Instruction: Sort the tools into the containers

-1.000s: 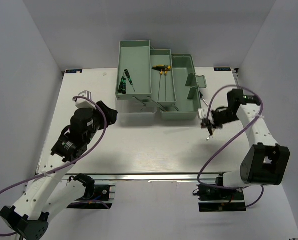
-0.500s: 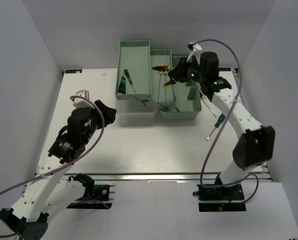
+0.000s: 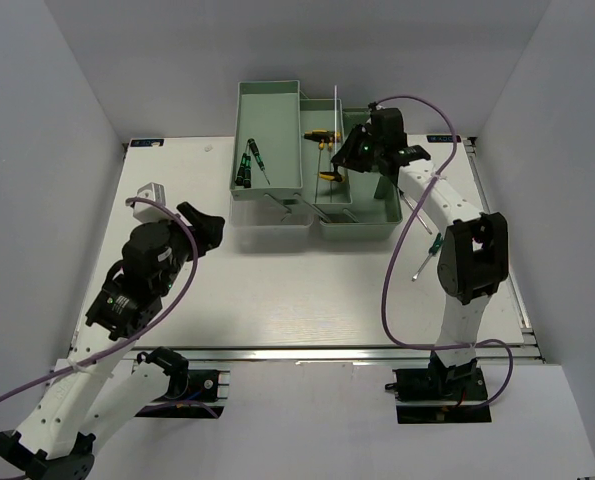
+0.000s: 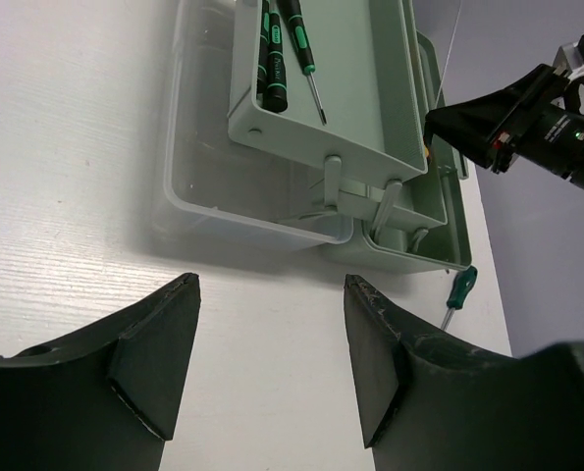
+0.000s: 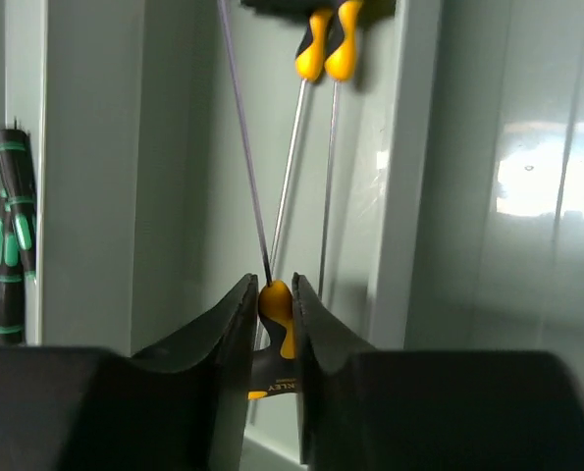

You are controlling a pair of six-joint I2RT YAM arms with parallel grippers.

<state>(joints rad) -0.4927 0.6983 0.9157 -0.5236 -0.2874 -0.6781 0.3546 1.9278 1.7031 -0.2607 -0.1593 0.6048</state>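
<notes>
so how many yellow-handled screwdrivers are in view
3. Two yellow-handled screwdrivers lie together in the middle pale green plastic tray; the third screwdriver is clamped in the right gripper over that tray. More may be hidden.

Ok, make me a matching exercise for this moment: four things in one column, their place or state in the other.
1. left gripper
2. right gripper
3. lone green screwdriver
4. dark green screwdrivers

A. in the left tray
B. on the table beside the toolbox
C. open, empty
D. shut on a yellow-handled screwdriver

Pairs: 1-C, 2-D, 3-B, 4-A
</notes>
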